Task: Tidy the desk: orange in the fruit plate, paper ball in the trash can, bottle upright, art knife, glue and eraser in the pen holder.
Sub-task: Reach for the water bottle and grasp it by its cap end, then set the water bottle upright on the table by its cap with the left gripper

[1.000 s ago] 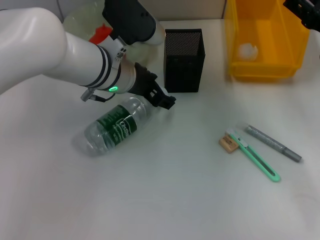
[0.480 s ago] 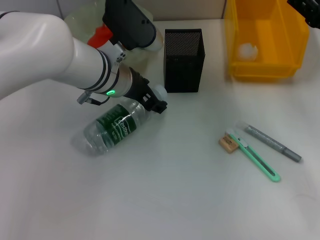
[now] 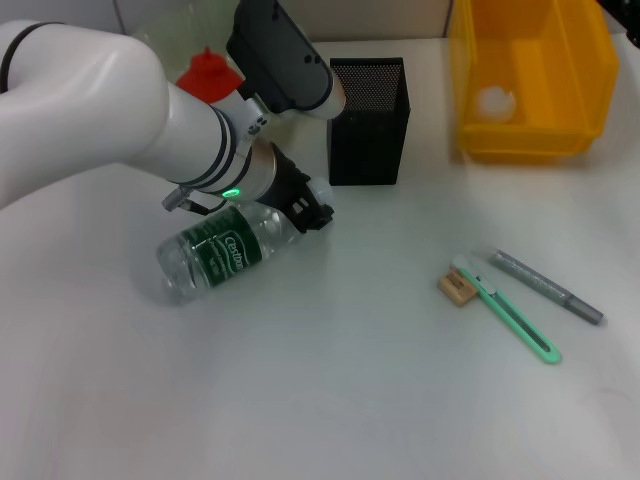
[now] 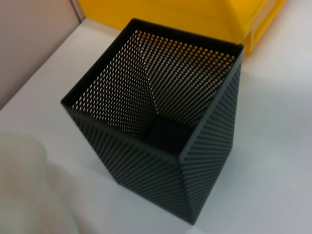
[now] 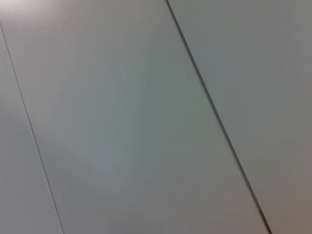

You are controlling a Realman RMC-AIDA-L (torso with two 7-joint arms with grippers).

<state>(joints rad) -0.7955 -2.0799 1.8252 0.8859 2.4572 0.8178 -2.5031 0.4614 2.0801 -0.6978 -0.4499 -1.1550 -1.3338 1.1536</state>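
Overhead, the left gripper [image 3: 308, 208] closes on the neck of the bottle [image 3: 215, 252], which lies on its side beside the pen holder [image 3: 368, 120]; righting it comes next. Left wrist: pen holder [image 4: 161, 126], yellow bin behind it. Right wrist: no gripper visible.

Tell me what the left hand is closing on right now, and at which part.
The left hand is closing around the bottle at its neck, just below the white cap; the bottle lies on its side.

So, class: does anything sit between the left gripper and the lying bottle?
Nothing visible does. The left gripper is already at the neck of the bottle, which lies on its side beside the pen holder.
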